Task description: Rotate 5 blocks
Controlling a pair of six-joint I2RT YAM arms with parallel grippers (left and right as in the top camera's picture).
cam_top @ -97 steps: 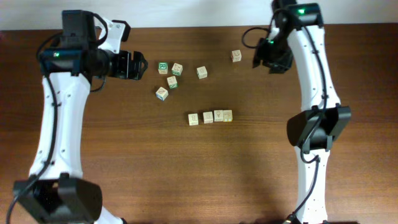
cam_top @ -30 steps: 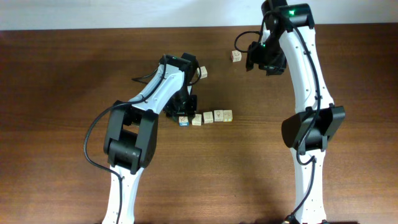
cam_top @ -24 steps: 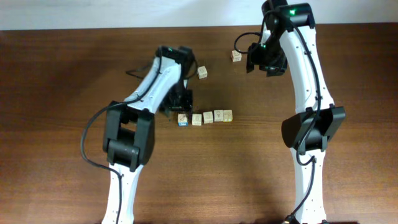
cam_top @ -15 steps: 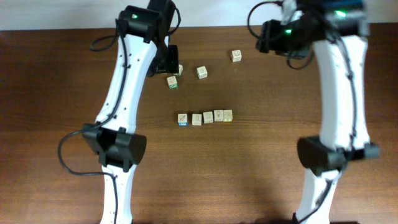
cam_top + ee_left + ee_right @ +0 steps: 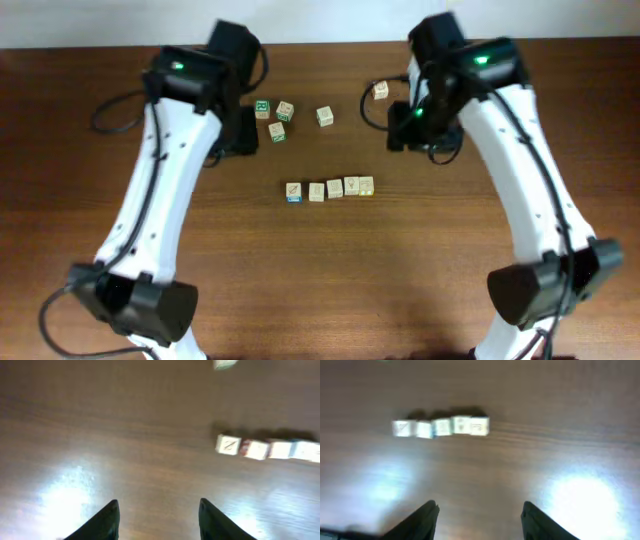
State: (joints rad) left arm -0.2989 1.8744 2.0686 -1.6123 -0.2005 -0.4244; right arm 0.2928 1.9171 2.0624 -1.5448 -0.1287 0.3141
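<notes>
The 5 blocks stand in a row mid-table, from the leftmost block [image 5: 293, 191], which has a blue lower side, to the rightmost block [image 5: 366, 185]. The right wrist view shows the whole row [image 5: 441, 427] ahead of the fingers. In the left wrist view the row [image 5: 255, 449] lies blurred at the right. My left gripper [image 5: 240, 132] hovers up and to the left of the row, open and empty [image 5: 159, 510]. My right gripper [image 5: 424, 128] hangs up and to the right of the row, also open with nothing between its fingers [image 5: 479, 509].
A green-framed cube [image 5: 262, 108] and two pale cubes [image 5: 285, 110] [image 5: 277, 130] sit behind the row, close to my left gripper. Another cube [image 5: 325, 116] lies further right, and one [image 5: 380, 91] sits near the right arm. The table's back edge [image 5: 320, 42] runs along the top.
My left arm left a blue-sided block at the row's left end, then swung away to the back left. My right arm came forward and up toward the row's right side.
</notes>
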